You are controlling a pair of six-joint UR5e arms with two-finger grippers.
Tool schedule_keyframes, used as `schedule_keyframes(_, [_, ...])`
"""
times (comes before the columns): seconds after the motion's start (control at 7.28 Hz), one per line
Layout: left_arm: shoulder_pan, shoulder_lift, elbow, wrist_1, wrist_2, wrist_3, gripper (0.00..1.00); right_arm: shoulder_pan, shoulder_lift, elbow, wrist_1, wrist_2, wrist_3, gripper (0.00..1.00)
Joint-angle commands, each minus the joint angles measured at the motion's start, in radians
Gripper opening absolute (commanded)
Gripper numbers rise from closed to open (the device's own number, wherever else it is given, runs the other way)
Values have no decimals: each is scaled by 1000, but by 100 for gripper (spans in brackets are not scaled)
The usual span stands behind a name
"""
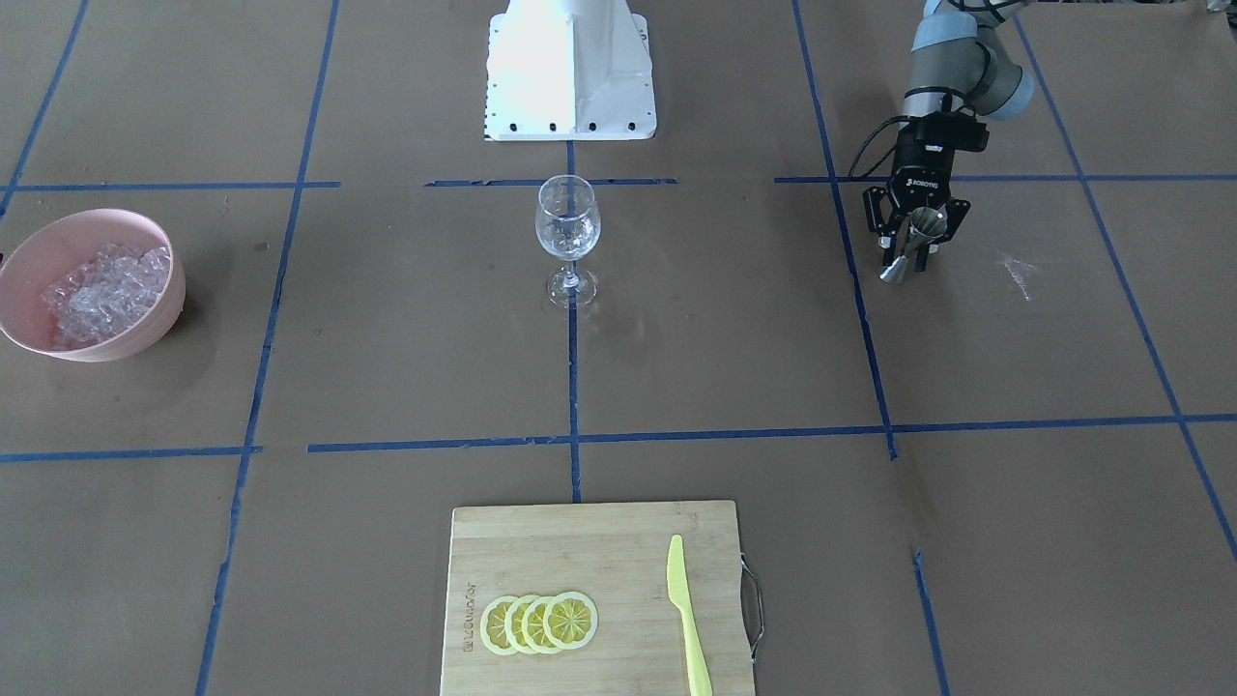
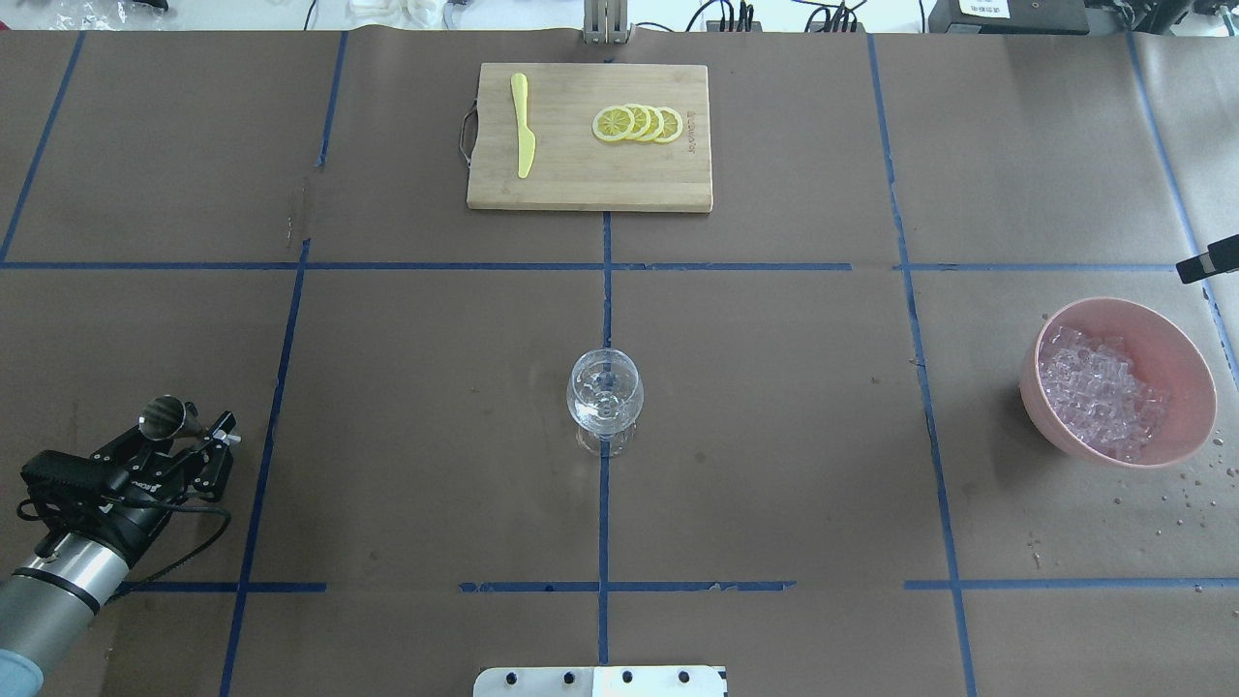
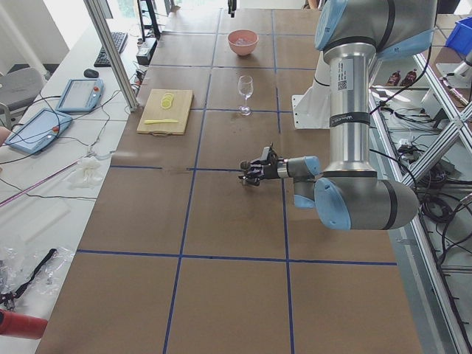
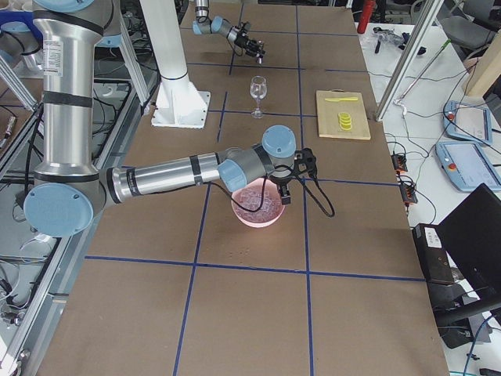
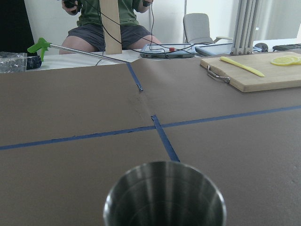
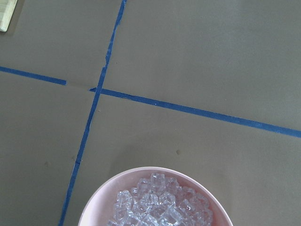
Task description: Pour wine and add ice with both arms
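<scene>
- Near the left edge, on the robot's side: left gripper (image 1: 913, 244) opening around a tilted steel jigger (image 2: 163, 416).
- Dead centre: wine glass (image 2: 604, 392), upright.
- By the right edge: ice (image 2: 1099, 392) heaped in the pink bowl (image 2: 1176, 339), right gripper (image 4: 283, 192) hanging close by. Fingers apart or together? Apart.

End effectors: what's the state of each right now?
Left end effector: partly open, opening around the jigger.
Right end effector: above the bowl; open.
</scene>
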Motion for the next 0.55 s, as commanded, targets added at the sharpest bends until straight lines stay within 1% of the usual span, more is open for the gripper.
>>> schedule_keyframes(0.0, [-4,15,-25,7,-74,41,99,-1,-1,1,0,-4,0,100])
schedule_keyframes(0.14, [-4,44,-54,9,-111,69,99,-1,-1,1,0,-6,0,100])
schedule_keyframes(0.41, [-12,145,-126,9,-230,103,99,-1,-1,1,0,-6,0,100])
